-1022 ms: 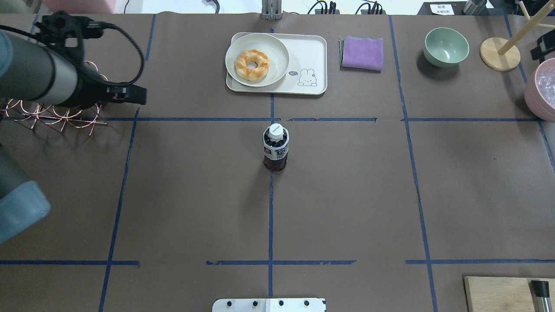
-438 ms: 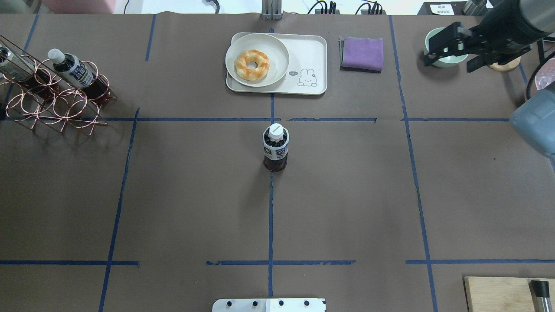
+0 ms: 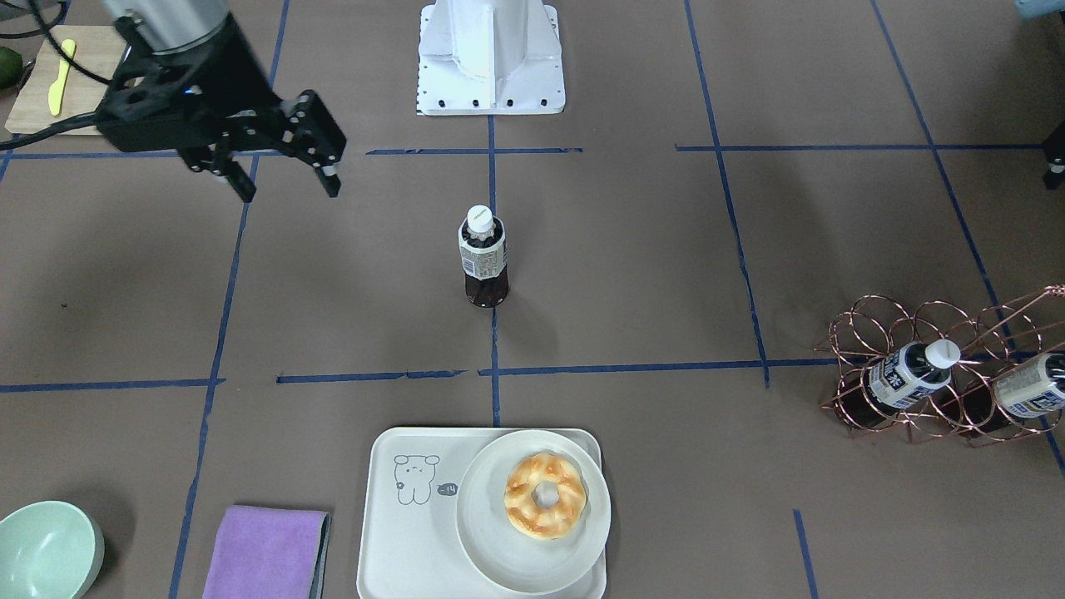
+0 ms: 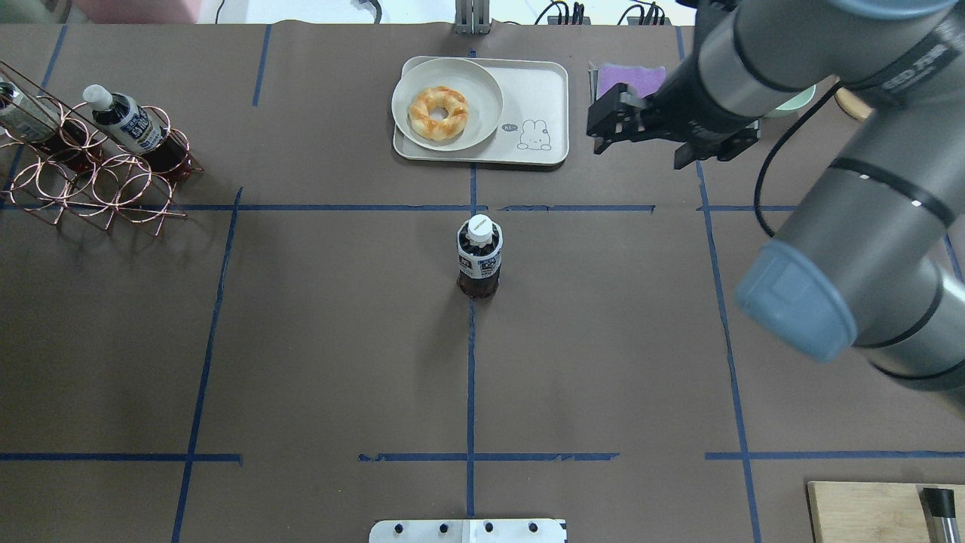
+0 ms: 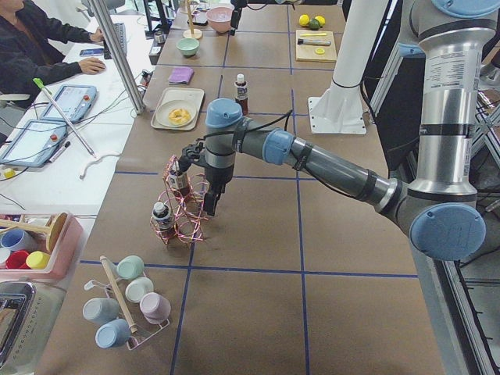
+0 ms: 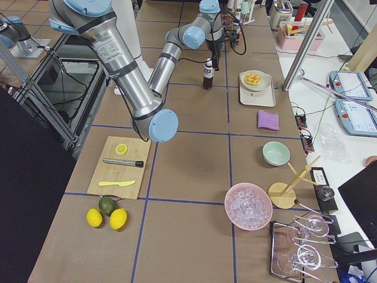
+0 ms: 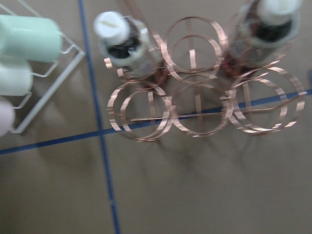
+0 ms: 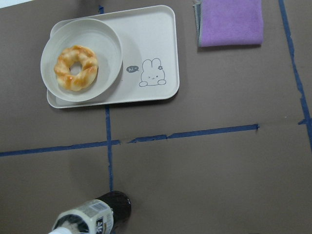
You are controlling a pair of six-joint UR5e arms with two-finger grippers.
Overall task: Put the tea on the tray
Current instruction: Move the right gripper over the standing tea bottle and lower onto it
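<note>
tea (image 4: 479,256) upright at the middle of the desk (image 4: 324,339), on a blue tape line, white cap up, touched by nothing. tray (image 4: 539,90) flat at the middle of the desk's edge farthest from the robot's base, well apart from the tea; on its half toward the robot's left, a round plate (image 4: 482,83) with a ring doughnut (image 4: 452,124). right hand (image 3: 289,187) raised over the desk's right half, fingers apart, empty. left hand (image 5: 211,205) raised beside a copper wire rack (image 4: 98,188) near the desk's far left corner; cannot tell whether apart or together. two more capped bottles (image 4: 128,124) in that rack. purple cloth (image 3: 266,553) just beside the tray, on the right.
</note>
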